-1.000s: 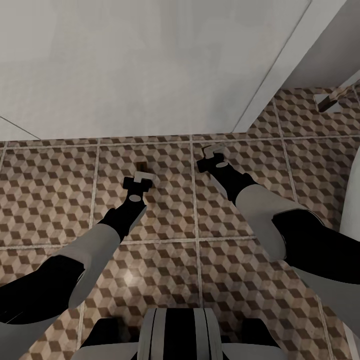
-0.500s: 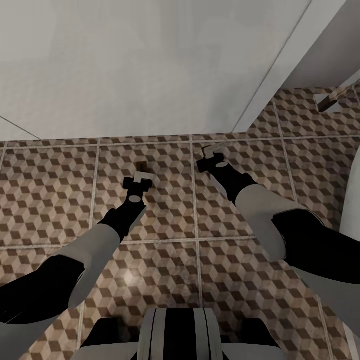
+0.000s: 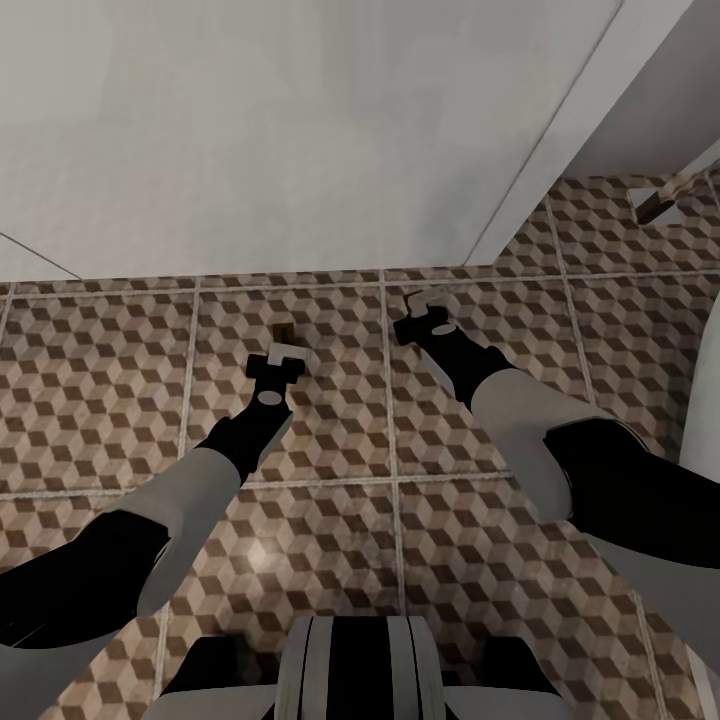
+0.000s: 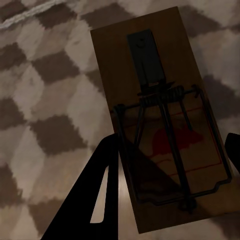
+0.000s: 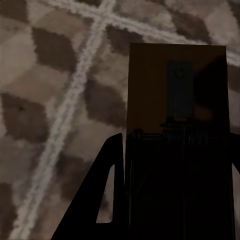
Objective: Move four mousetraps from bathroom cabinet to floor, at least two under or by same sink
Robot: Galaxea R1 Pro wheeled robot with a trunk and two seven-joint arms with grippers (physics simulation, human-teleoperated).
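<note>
**Clerk:** Brown wooden mousetrap (image 4: 160,125), item one: lies between the left gripper (image 3: 283,357) jaws in the left wrist view; whether they pinch it or stand just clear, cannot tell; the bathroom floor (image 3: 330,520) sits close beneath; head view shows a small dark slab (image 3: 283,331) just beyond that gripper.

**Checker:** Item two?

**Clerk:** Second mousetrap (image 5: 177,130), in shadow, between the right gripper (image 3: 425,312) jaws; grip likewise cannot tell; a grout line (image 5: 75,115) runs beside it.

**Checker:** Hazards?

**Clerk:** Judged only: a release from any height could flip a trap or bounce it off its spot; jaws dragging on withdrawal could shift it; white wall (image 3: 300,130) stands ahead, no sink visible, so nearness to the sink is unconfirmed.
</note>
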